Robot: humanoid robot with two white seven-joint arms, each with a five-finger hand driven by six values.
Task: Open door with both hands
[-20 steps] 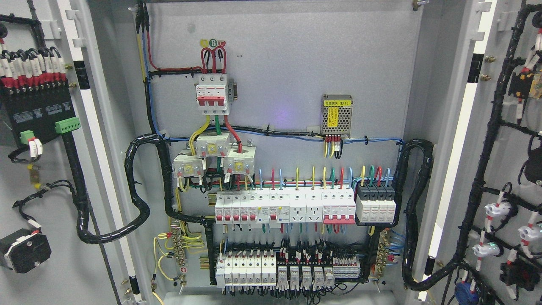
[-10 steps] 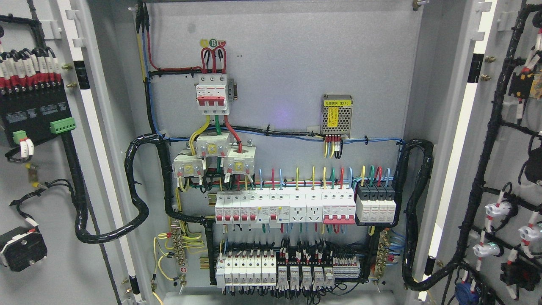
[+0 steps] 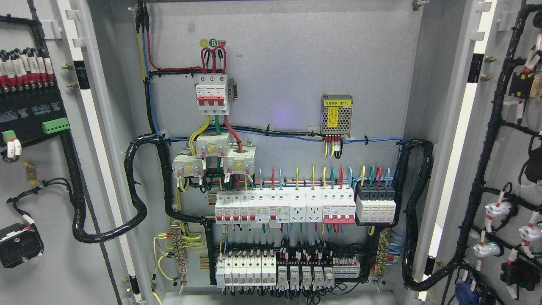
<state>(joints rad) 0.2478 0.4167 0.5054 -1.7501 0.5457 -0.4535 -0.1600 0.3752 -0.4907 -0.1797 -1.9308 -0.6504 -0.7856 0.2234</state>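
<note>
now left door [image 3: 38, 178] swung further open than before, cabinet [image 3: 275, 63] unchanged, no hand visible

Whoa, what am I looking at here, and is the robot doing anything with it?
You are looking through the robot's head camera into an electrical cabinet full of breakers and wiring. Both its doors stand open: the left door and the right door, each showing the cabling on its inner face. Neither robot hand is in view, so nothing is being touched that the picture shows.
</note>
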